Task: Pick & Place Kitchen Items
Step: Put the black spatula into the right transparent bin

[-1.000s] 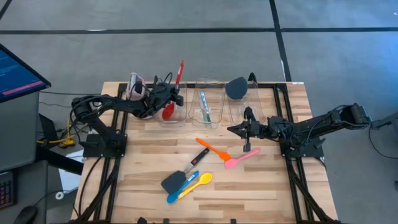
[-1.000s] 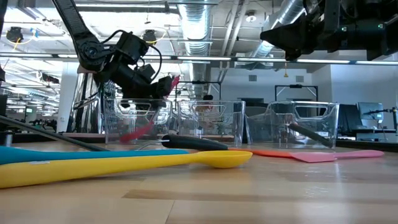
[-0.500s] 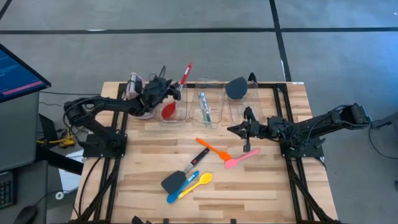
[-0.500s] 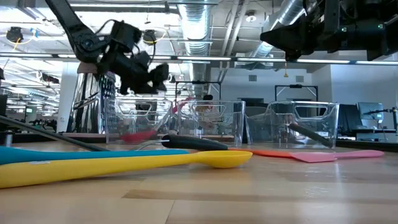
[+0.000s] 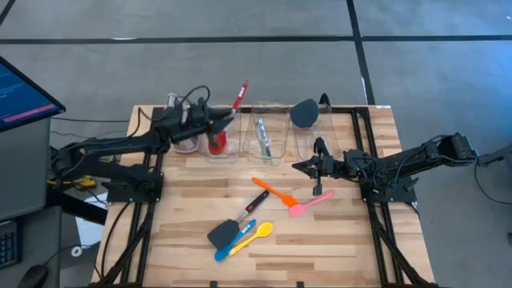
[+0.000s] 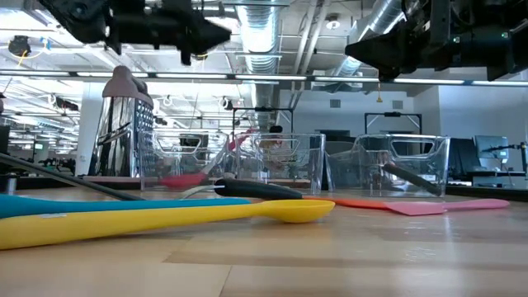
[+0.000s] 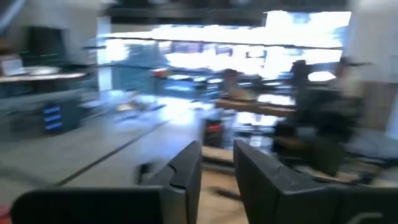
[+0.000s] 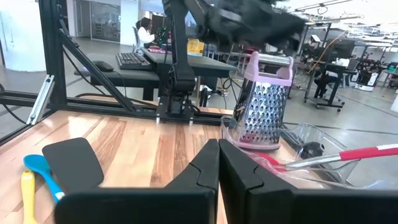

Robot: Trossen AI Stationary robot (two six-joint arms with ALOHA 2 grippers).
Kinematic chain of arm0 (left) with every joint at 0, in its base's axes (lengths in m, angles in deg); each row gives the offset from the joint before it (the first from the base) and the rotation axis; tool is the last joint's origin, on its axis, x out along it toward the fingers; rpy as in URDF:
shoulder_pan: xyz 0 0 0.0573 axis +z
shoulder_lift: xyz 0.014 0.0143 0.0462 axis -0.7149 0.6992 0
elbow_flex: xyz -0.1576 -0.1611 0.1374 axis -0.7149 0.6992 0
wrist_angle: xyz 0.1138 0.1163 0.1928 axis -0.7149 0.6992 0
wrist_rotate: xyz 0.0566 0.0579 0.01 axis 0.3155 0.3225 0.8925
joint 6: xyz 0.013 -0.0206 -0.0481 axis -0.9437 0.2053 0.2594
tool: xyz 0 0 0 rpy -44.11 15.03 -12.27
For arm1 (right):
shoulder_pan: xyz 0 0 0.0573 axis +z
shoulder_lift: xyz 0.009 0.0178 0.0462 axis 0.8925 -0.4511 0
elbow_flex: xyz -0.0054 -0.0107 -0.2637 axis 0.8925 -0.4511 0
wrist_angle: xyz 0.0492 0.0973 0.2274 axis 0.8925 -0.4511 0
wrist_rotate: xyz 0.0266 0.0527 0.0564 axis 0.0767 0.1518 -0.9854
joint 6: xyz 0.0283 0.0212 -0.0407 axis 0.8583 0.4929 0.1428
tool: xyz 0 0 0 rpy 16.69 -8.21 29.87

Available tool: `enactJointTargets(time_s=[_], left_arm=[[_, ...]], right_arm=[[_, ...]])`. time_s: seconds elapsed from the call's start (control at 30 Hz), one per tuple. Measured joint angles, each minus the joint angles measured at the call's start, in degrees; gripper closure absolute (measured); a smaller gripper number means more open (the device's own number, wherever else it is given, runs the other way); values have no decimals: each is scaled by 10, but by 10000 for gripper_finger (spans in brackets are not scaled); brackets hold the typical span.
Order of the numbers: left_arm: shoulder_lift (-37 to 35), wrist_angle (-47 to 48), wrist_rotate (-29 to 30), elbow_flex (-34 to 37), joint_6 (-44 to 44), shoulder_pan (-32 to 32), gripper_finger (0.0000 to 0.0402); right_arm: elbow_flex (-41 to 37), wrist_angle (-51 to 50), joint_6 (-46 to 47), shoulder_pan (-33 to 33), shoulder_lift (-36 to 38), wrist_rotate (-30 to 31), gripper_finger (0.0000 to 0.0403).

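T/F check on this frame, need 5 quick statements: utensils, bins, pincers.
1. The red plastic spoon sits in the leftmost clear plastic bin, handle sticking out. True.
2. The left pincer grips that spoon. False: nothing shows between its fingers; it hovers above the bin.
3. The pink flat spatula lies inside a bin. False: it lies on the wooden table, below the right pincer.
4. The right pincer is shut and empty. True.
5. The yellow plastic spoon and blue plastic spoon lie side by side on the table. True.
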Motion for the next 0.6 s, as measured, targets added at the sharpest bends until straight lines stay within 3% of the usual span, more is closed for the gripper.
enactJointTargets(time_s=[0.13,0.6], left_arm=[[-34,2,-39,24,0,-41,344],[-66,1,-39,115,0,-152,384]], right_arm=[[0,-3,0,0,0,0,403],[0,-3,0,0,0,0,403]])
